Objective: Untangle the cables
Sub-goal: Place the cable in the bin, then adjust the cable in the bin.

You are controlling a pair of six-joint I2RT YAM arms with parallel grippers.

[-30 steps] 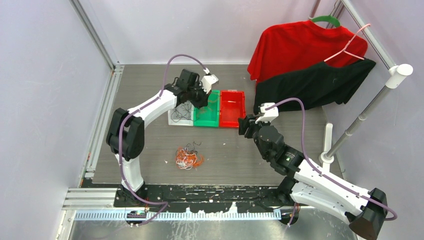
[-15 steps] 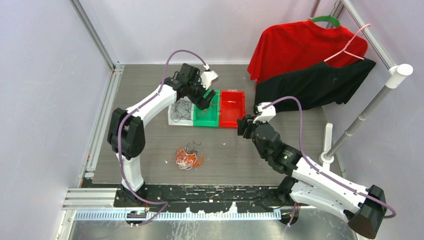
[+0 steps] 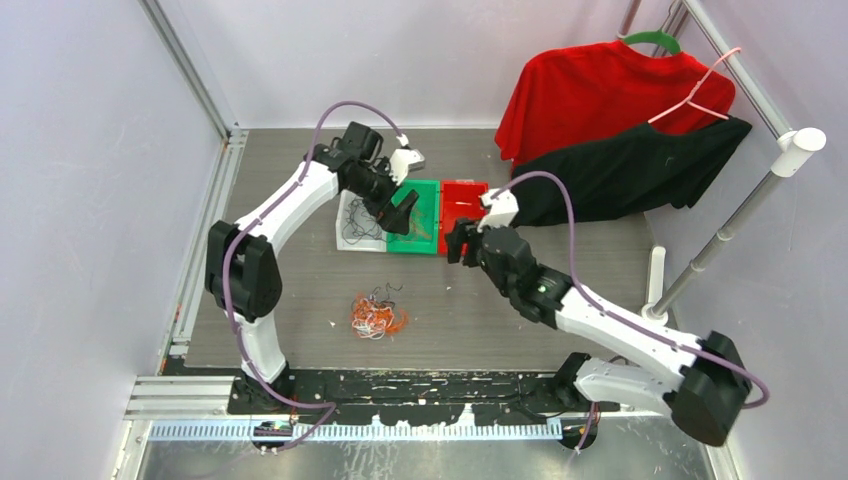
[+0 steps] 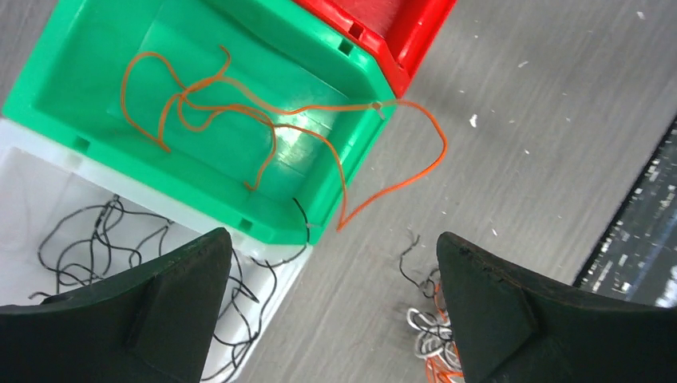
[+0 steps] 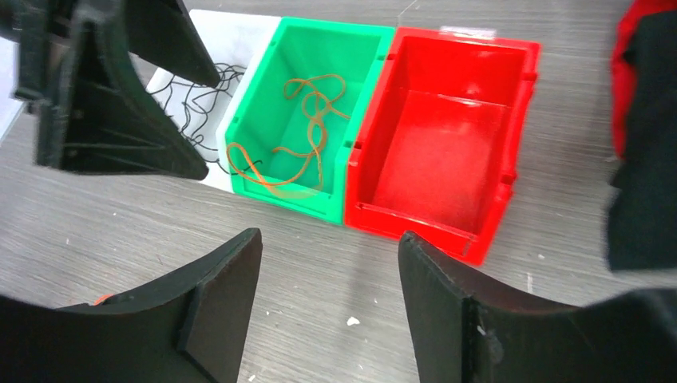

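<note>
The left gripper point(image 4: 331, 239) is hanging with its jaws spread wide and nothing between them, above the near corner of a green rectangular plastic bin point(image 4: 48, 104). Thin orange cords point(image 4: 199, 104) are lying in loose curls on the floor of that green bin. One orange loop point(image 4: 443, 148) is in the air above the bin's near end, just let go. A white rectangular plastic bin point(image 4: 32, 183) is sitting against the green bin's other long side, holding thin black cords point(image 4: 88, 239) in a loose scribble.

The right gripper point(image 5: 329, 239) is released as well, its jaws apart and gripping nothing. It is hovering over bare tabletop just in front of the seam between the green bin and a red rectangular plastic bin point(image 5: 447, 152), which is standing flush against the green one.

Nearer the arm bases and well apart from the three bins, a small tangled heap of orange, white and black cords point(image 3: 377, 315) is lying on the tabletop. Its edge is showing at the bottom of the left wrist view, between the fingers. At the far right, a red shirt point(image 3: 600, 95) and a black shirt point(image 3: 630, 170) are hanging on hangers from a metal rail point(image 3: 740, 70).
</note>
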